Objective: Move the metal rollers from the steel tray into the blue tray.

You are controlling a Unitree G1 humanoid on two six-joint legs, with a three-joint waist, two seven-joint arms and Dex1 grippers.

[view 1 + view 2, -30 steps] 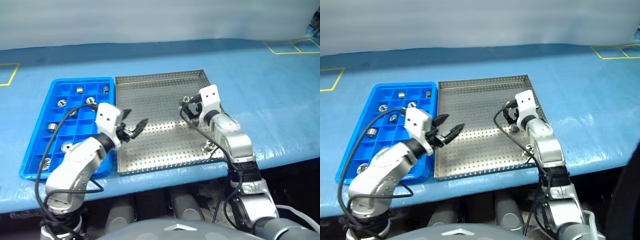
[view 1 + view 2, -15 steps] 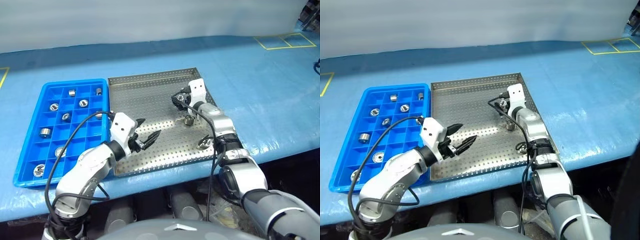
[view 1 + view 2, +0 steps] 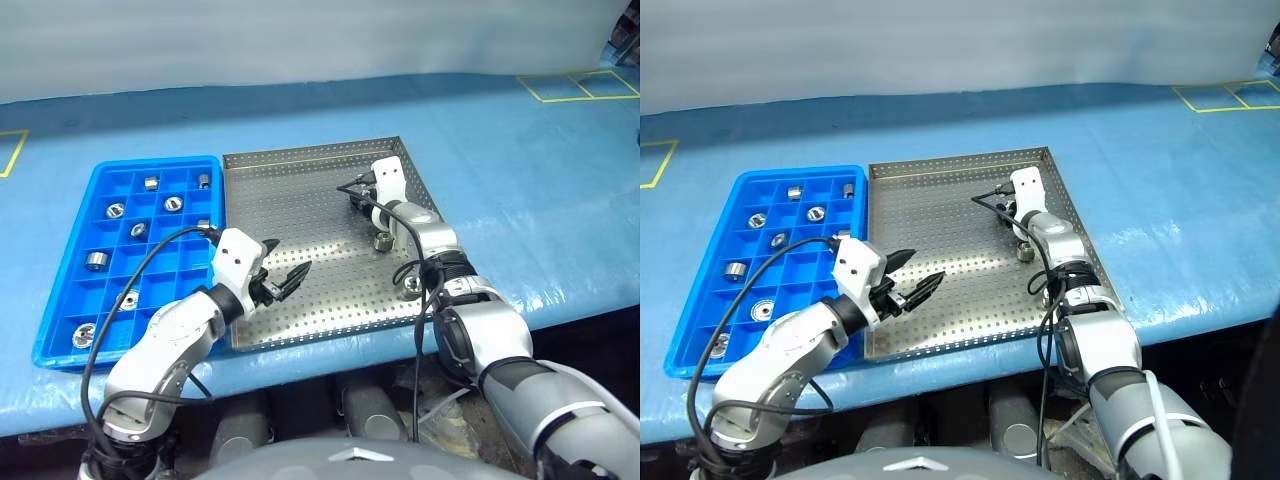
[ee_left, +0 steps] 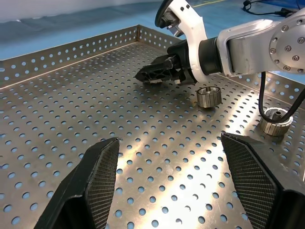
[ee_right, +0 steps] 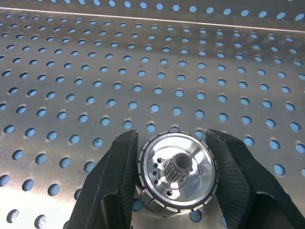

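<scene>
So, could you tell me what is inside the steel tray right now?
Three metal rollers: one between the closing fingers of the right gripper, two loose on the steel tray near its right rim. Anything beneath the arms is hidden.

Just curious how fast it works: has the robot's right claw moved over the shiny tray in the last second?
Yes. The right gripper has reached farther toward the steel tray's far rim, and its fingers are closing on a metal roller.

Two head cameras look forward and down from above the table's (image 3: 560,180) near edge, sharing both trays. Each wrist camera looks low and close across the steel tray's (image 3: 300,200) perforated floor.
</scene>
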